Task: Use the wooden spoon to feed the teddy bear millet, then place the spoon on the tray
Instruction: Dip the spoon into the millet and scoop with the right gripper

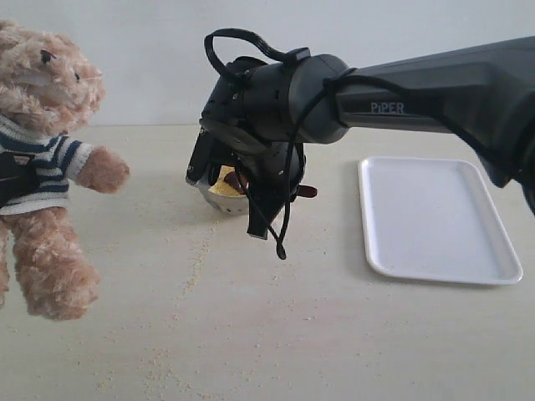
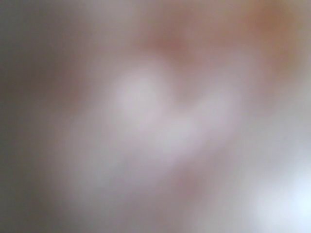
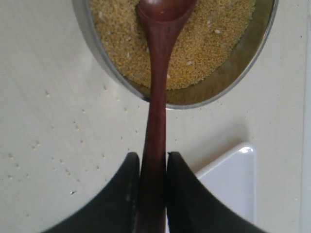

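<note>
The teddy bear [image 1: 46,159] hangs upright at the far left. A black part of my left gripper [image 1: 10,180] presses into its striped shirt at the frame edge. The left wrist view is nothing but close blur. My right gripper [image 3: 153,158] is shut on the handle of the wooden spoon [image 3: 158,97]. The spoon's bowl dips into the millet [image 3: 204,43] in the steel bowl [image 3: 97,43]. From the exterior, the right gripper [image 1: 238,180] hovers over the bowl [image 1: 221,205] and hides most of it. The white tray [image 1: 435,217] lies to the right with nothing on it.
Stray millet grains [image 1: 196,263] trail across the pale table from the bowl toward the front left. The right arm [image 1: 435,92] stretches in from the right above the tray. One tray corner [image 3: 233,179] shows beside the right fingers.
</note>
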{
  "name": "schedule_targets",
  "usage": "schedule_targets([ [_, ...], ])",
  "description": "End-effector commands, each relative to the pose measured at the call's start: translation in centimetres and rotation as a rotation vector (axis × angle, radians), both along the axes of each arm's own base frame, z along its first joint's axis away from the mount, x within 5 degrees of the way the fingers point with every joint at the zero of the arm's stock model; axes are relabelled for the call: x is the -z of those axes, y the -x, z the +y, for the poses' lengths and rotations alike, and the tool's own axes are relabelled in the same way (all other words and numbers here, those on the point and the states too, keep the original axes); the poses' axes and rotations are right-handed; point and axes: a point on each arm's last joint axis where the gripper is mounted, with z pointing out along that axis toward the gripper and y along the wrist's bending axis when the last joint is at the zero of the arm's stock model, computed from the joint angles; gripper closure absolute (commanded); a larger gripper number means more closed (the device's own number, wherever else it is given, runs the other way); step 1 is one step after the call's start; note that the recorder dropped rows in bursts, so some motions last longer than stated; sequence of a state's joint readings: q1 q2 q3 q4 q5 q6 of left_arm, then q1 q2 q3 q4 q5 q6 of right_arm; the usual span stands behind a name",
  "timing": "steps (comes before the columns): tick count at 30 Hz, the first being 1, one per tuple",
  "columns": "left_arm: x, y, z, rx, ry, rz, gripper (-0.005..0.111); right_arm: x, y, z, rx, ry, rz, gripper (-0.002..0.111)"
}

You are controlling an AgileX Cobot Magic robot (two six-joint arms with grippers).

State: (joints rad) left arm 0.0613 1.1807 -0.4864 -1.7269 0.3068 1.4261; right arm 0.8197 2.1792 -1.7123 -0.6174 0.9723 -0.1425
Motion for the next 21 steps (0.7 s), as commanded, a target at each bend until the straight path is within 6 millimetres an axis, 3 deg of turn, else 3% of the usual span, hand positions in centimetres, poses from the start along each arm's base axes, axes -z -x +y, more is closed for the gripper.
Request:
schedule_targets([
  [1, -0.2, 0.0, -0.1, 0.002, 0.014, -0.010, 0.102, -0.5, -0.1, 0.0, 0.049, -0.046, -0.015, 0.108],
  [8, -0.2, 0.0, -0.1, 0.002, 0.014, -0.010, 0.102, -1.6, 0.0, -0.1, 0.100, -0.100, -0.039, 0.108],
  [21, -0.2, 0.0, -0.1, 0.003, 0.015, -0.010, 0.102, -1.4, 0.5, 0.1, 0.152, -0.158, 0.023, 0.108],
])
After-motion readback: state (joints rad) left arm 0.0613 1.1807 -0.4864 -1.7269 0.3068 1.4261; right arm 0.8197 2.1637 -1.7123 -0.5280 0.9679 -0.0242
